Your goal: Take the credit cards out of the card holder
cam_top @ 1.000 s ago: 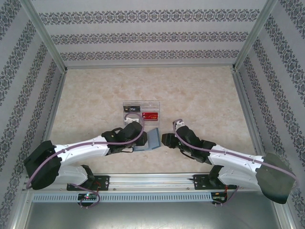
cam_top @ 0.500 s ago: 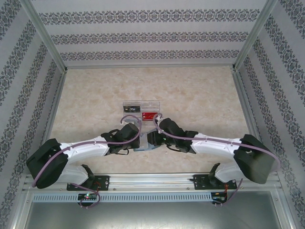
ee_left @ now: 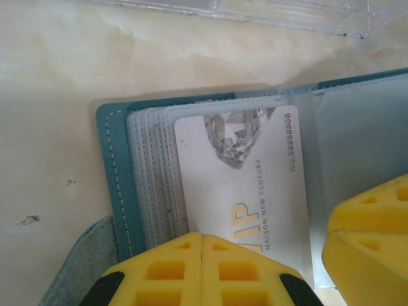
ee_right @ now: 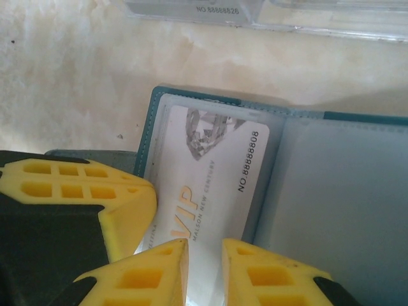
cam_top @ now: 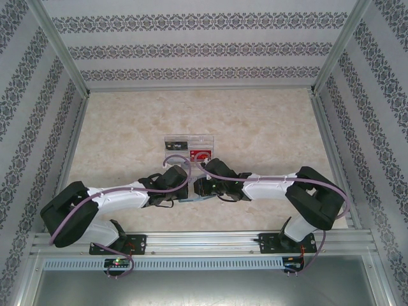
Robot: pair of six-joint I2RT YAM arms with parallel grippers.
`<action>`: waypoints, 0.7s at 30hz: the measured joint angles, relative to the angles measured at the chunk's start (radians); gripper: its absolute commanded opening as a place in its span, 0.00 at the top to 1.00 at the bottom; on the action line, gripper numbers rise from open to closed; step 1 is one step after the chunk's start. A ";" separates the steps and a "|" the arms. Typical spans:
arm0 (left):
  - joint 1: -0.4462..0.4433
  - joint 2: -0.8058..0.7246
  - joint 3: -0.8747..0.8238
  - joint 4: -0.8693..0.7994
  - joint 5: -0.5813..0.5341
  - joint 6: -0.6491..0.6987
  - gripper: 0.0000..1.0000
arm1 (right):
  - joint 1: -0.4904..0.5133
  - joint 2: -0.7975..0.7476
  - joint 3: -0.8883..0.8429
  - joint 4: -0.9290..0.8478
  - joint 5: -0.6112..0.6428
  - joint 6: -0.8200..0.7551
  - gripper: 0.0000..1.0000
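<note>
Pinning card holder (ee_left: 118, 166), open flat just near of clear tray (cam_top: 188, 143): my left gripper (ee_left: 201, 271) fully closed at its left edge. Right gripper (ee_right: 204, 271) jaws slit apart over VIP card (ee_right: 204, 166) near end, grip unclear. Card's long axis near-far.

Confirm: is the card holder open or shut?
Open. The card holder lies spread on the table with both inside panels facing up. The VIP card is visible in a clear sleeve on one half.
</note>
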 measured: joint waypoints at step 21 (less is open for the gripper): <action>0.000 0.002 -0.008 0.021 0.000 -0.019 1.00 | -0.014 0.019 -0.032 0.036 0.000 0.046 0.80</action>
